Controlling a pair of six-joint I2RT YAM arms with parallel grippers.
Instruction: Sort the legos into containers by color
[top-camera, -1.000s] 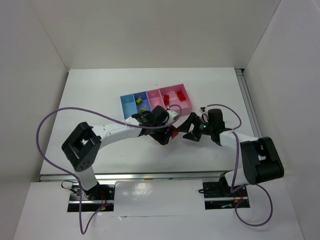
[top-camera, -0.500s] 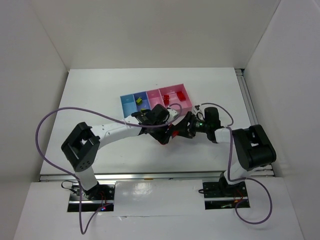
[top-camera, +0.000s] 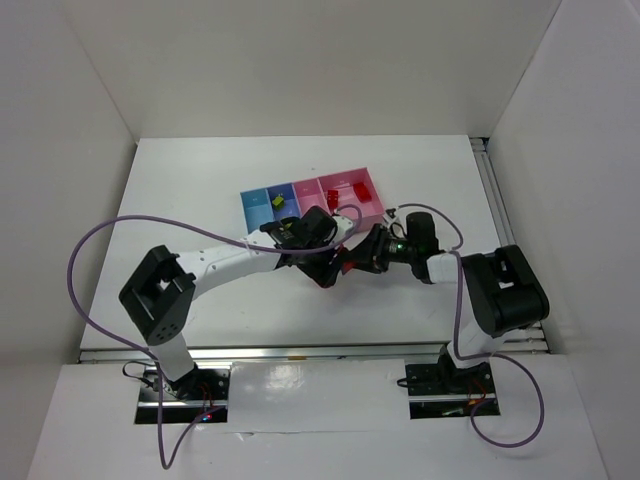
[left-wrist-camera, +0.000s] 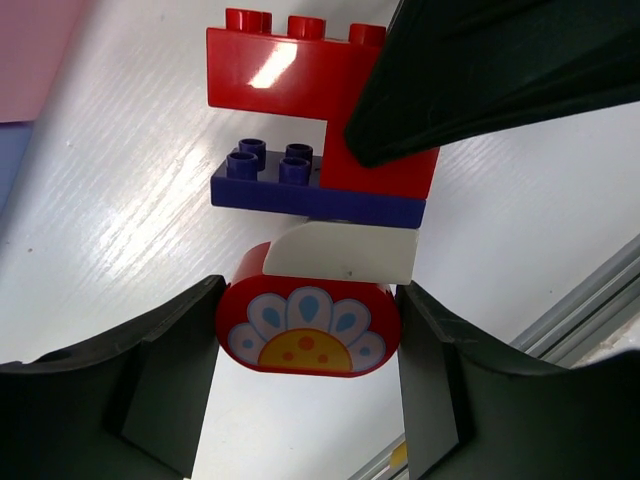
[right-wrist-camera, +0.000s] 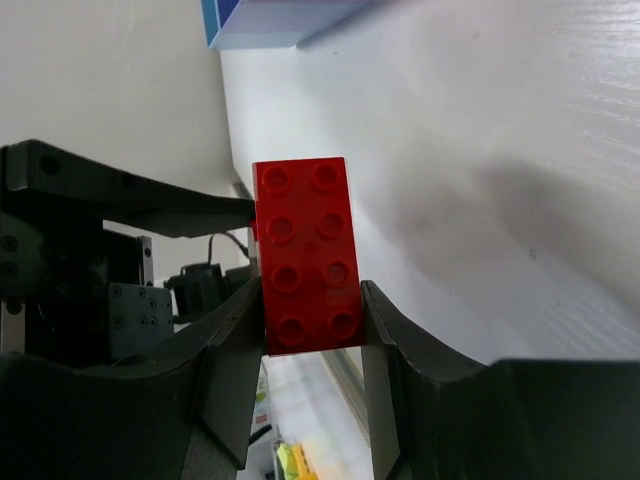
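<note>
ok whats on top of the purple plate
A red brick on one half; the other half's studs bare. A right gripper finger covers part of that brick and join.

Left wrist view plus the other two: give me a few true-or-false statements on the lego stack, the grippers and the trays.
1. The left gripper clamps the red flower-print brick. True.
2. A dark blue plate sits just above the white piece in the stack. True.
3. The right gripper is open and empty. False: it is closed on the red eight-stud brick.
4. The largest pink tray holds no legos. False: red legos lie in it.
</note>
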